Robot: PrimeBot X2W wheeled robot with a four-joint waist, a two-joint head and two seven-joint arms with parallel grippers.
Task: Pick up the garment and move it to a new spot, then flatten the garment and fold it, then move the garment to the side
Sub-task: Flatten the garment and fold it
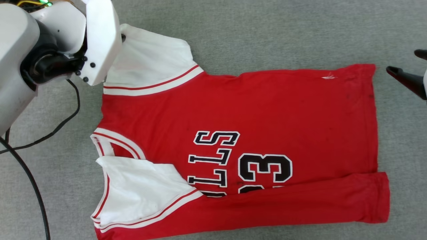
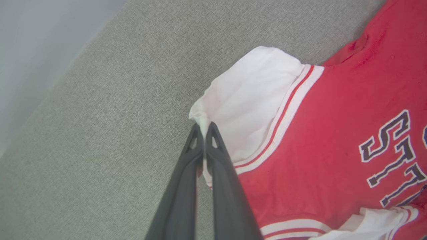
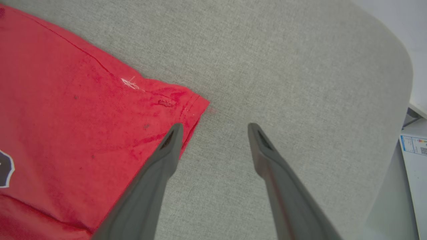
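Cable (image 1: 31, 180): black, loops over the grey cover (image 1: 267, 33) at my near left and stays clear of the cloth. A second loop runs up under the left arm (image 1: 66, 36).

Garment (image 1: 267, 106): lies flat on the cover, front up, collar to my left and hem to my right. The near long edge is folded up over the front as a red band and hides the lower parts of the black letters and the number. The near white sleeve lies turned in over the chest, its striped trim showing. The collar has red-white trim. There are dark specks on the red, and a small white mark near the far hem corner.

Left arm: its pale housing blocks the head view of the far sleeve's outer corner.

Left gripper (image 2: 203, 128): clenched, with a pinch of the far white sleeve's edge between the tips. The fabric bunches up there.

Right gripper (image 3: 215, 128): released, fingers wide apart, at the far hem corner. One finger overlaps that corner and the other is over bare cover. It does not touch the cloth.

Label (image 3: 415, 145): sits on something pale past the cover's rounded edge, well apart from the work.
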